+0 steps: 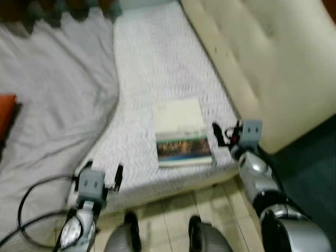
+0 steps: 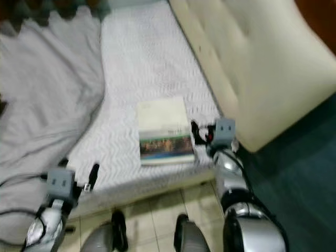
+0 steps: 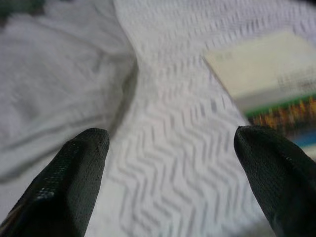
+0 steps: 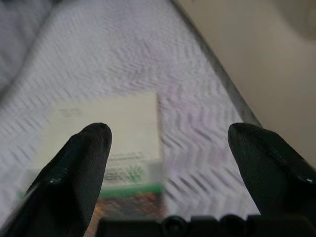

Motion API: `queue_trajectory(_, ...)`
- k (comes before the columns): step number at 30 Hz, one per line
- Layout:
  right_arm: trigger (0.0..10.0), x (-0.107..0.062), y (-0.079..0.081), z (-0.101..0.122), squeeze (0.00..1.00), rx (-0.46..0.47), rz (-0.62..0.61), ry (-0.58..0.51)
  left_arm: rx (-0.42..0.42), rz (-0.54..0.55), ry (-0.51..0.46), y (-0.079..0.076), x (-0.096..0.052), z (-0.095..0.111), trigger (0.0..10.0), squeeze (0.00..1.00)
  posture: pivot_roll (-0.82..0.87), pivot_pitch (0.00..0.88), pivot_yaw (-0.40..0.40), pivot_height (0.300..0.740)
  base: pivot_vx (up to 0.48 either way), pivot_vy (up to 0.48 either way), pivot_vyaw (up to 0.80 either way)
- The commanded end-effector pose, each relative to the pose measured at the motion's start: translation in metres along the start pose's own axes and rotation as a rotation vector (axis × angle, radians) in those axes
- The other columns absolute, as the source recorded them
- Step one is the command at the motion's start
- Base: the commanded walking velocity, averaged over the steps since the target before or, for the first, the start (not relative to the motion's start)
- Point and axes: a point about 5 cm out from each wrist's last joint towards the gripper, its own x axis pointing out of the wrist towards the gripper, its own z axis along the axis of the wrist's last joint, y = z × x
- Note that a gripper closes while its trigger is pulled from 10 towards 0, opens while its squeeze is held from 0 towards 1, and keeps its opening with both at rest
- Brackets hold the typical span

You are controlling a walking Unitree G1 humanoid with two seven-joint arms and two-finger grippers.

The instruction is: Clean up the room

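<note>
White zigzag-quilted mattress (image 1: 152,63) lies before us, and on it, near its front edge, rests a book (image 1: 181,134) with a cream cover and a colourful band along its near end. We take the book as our landmark. Left of the book a grey blanket (image 1: 52,100) is rumpled over the mattress, and far beyond that, at the edge of sight, sits something orange (image 1: 6,113). Right of the book a cream padded headboard (image 1: 262,58) runs along the mattress side.

Our right gripper (image 1: 221,137) hangs just right of the book's near corner, fingers (image 4: 81,163) spread wide and holding nothing; in its wrist view the book lies partly behind one finger. Our left gripper (image 1: 103,177) sits well left of the book at the mattress front edge, also wide open and empty, with the book off past one fingertip (image 3: 276,173). Below the book, tiled floor (image 1: 173,207) shows between our feet, and a black cable (image 1: 31,210) loops by the left arm.
</note>
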Motion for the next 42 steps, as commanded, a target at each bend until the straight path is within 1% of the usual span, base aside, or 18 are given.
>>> queue_trajectory(1,10.0,-0.014,0.003,-0.008,0.0,0.039,-0.002,-0.035,-0.03,0.038,0.038,0.005,0.003,-0.005,10.0,0.0,-0.01,0.033,-0.014,0.74,0.0,0.0,0.0)
queue_trajectory(2,10.0,-0.021,0.006,-0.013,0.0,0.061,-0.006,-0.035,-0.04,0.05,0.03,0.006,0.007,-0.002,10.0,0.0,-0.02,0.004,-0.006,0.74,0.0,0.0,0.0)
queue_trajectory(4,10.0,-0.032,0.009,-0.022,0.0,0.088,-0.011,-0.018,-0.093,0.06,0.026,0.004,0.011,0.0,10.0,0.0,-0.03,0.0,0.003,0.74,0.0,0.0,0.0)
queue_trajectory(5,10.0,-0.037,0.01,-0.026,0.0,0.088,-0.006,-0.007,-0.12,0.058,0.026,0.002,0.012,0.001,10.0,0.0,-0.03,0.0,0.005,0.74,0.0,0.0,0.0)
queue_trajectory(6,10.0,-0.037,0.01,-0.026,0.0,0.088,-0.006,-0.007,-0.12,0.058,0.026,0.002,0.012,0.001,10.0,0.0,-0.03,0.0,0.005,0.74,0.0,0.0,0.0)
queue_trajectory(8,10.0,-0.05,0.012,-0.035,0.0,0.067,0.009,0.015,-0.141,0.034,0.042,-0.004,0.011,-0.002,10.0,0.0,-0.03,0.0,0.02,0.74,0.0,0.381,0.28)
queue_trajectory(9,10.0,-0.05,0.012,-0.035,0.0,0.067,0.009,0.015,-0.141,0.034,0.042,-0.004,0.011,-0.002,10.0,0.0,-0.03,0.0,0.02,0.74,0.0,0.48,0.56)
queue_trajectory(10,10.0,-0.064,0.009,-0.042,0.0,0.065,0.0,0.038,-0.147,0.016,0.064,-0.01,0.01,-0.006,10.0,0.0,-0.03,0.0,0.017,0.74,0.0,0.48,0.58)
queue_trajectory(11,10.0,-0.069,0.007,-0.044,0.0,0.062,-0.005,0.046,-0.144,0.006,0.07,-0.011,0.01,-0.008,10.0,0.0,-0.04,0.0,0.018,0.74,0.0,0.48,0.58)
queue_trajectory(15,10.0,-0.076,0.005,-0.045,0.0,0.041,-0.005,0.055,-0.13,-0.004,0.073,-0.012,0.016,-0.008,10.0,0.0,-0.05,0.0,0.024,0.74,0.0,0.48,0.57)
queue_trajectory(16,10.0,-0.081,0.004,-0.044,0.0,0.022,-0.007,0.063,-0.129,-0.019,0.066,-0.012,0.022,-0.006,10.0,0.0,-0.05,0.0,0.025,0.74,0.0,0.48,0.56)
queue_trajectory(21,10.0,-0.077,0.003,-0.038,0.0,0.019,-0.033,0.053,-0.131,-0.049,0.056,-0.009,0.032,-0.001,10.0,0.0,-0.06,0.0,0.041,0.74,0.0,0.48,0.11)
queue_trajectory(26,10.0,-0.079,0.005,-0.036,0.0,0.01,-0.023,0.061,-0.131,-0.045,0.059,-0.008,0.034,-0.002,10.0,0.0,-0.07,0.0,0.04,0.74,0.0,0.48,0.0)
queue_trajectory(29,10.0,-0.08,0.005,-0.036,0.0,0.003,-0.016,0.064,-0.134,-0.041,0.063,-0.009,0.031,-0.004,10.0,0.0,-0.07,0.0,0.039,0.74,0.0,0.48,0.0)
queue_trajectory(31,10.0,-0.085,0.005,-0.038,0.0,0.007,-0.018,0.079,-0.138,-0.044,0.085,-0.012,0.022,-0.011,10.0,0.0,-0.06,0.0,0.037,0.74,0.0,0.48,0.0)
queue_trajectory(32,10.0,-0.085,0.005,-0.038,0.0,0.007,-0.018,0.079,-0.138,-0.044,0.085,-0.012,0.022,-0.011,10.0,0.0,-0.06,0.0,0.037,0.74,0.0,0.48,0.0)
queue_trajectory(33,10.0,-0.09,0.005,-0.041,0.0,0.013,-0.022,0.097,-0.138,-0.045,0.098,-0.011,0.014,-0.017,10.0,0.0,-0.06,0.0,0.036,0.74,0.0,0.48,0.0)
queue_trajectory(42,10.0,-0.087,0.01,-0.043,0.0,0.023,0.003,0.114,-0.127,-0.041,0.092,-0.002,0.02,-0.016,10.0,0.0,-0.05,0.0,0.03,0.74,0.0,0.48,0.0)
